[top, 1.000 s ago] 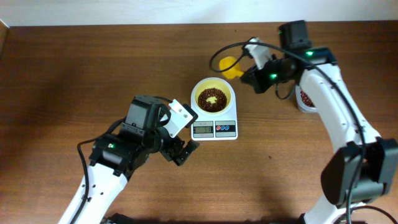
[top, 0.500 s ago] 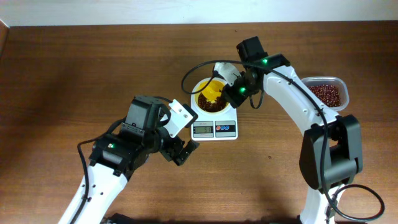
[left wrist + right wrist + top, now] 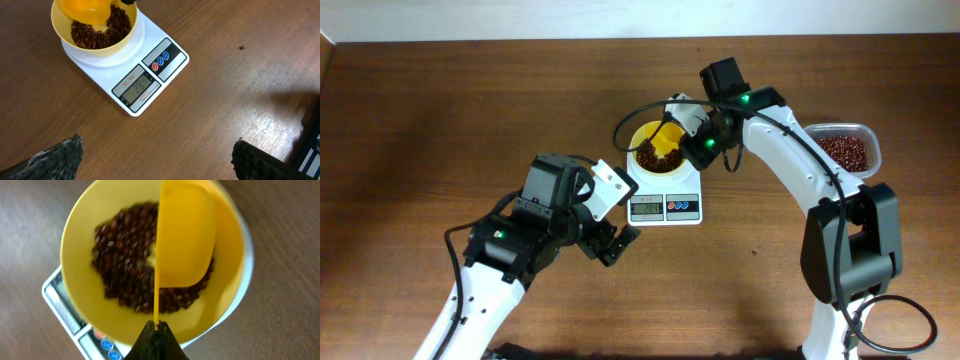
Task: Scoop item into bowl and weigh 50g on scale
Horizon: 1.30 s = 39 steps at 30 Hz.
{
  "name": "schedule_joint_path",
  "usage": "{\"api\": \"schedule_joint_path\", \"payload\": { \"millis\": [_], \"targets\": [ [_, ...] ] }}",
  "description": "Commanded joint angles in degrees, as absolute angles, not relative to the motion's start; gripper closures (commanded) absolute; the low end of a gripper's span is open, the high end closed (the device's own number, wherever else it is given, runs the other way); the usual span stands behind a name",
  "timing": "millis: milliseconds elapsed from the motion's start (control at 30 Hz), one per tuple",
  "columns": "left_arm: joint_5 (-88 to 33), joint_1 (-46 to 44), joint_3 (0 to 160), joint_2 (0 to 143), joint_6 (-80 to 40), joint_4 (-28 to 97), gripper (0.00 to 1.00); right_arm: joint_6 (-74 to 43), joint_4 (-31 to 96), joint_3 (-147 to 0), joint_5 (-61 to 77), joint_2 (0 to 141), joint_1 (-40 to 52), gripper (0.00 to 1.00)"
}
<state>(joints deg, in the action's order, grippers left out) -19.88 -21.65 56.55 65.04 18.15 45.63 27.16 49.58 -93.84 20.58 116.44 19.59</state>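
Note:
The yellow bowl (image 3: 639, 136) sits on the white scale (image 3: 665, 207), holding reddish-brown beans (image 3: 648, 161). My right gripper (image 3: 683, 125) is shut on the thin handle of a yellow scoop (image 3: 665, 143), which hangs tipped on its side over the bowl. The right wrist view shows the scoop (image 3: 185, 235) edge-on above the beans (image 3: 122, 250), inside the bowl (image 3: 97, 314), with the right gripper (image 3: 156, 330) pinching the handle. My left gripper (image 3: 620, 213) hovers open in front-left of the scale. From the left wrist, the bowl (image 3: 60, 31), beans (image 3: 107, 32), scale (image 3: 150, 75) and empty left gripper (image 3: 157, 160) show.
A clear plastic container (image 3: 842, 150) of more beans stands at the right, behind the right arm. One stray bean (image 3: 241, 48) lies on the wooden table right of the scale. The scale's display (image 3: 137, 86) shows digits.
The right arm swung left, carrying the scoop from beside the bowl's far right rim to over the bowl, then tipped it. The left arm stayed still.

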Motion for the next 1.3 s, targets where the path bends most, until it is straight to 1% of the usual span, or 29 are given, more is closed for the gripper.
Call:
{"api": "schedule_joint_path", "payload": {
  "millis": [0,233,367,467,1167,1267],
  "targets": [
    [-19.7,-21.7,56.3,64.4,17.8,45.5,0.01,31.6,52.2,-93.8,18.8,117.9,19.9,0.96],
    [-19.7,-21.7,56.3,64.4,17.8,45.5,0.01,40.1,53.1,-93.8,18.8,117.9,19.9,0.96],
    [-19.7,-21.7,56.3,64.4,17.8,45.5,0.01,40.1,52.9,-93.8,19.4,117.9,19.9,0.96],
    [-19.7,-21.7,56.3,64.4,17.8,45.5,0.01,40.3,52.4,-93.8,23.4,117.9,19.9,0.96],
    [-19.7,-21.7,56.3,64.4,17.8,45.5,0.01,40.1,54.0,-95.5,24.1,117.9,19.9,0.96],
    [-19.7,-21.7,56.3,64.4,17.8,45.5,0.01,39.8,54.0,-95.6,26.3,117.9,19.7,0.96]
  ]
}}
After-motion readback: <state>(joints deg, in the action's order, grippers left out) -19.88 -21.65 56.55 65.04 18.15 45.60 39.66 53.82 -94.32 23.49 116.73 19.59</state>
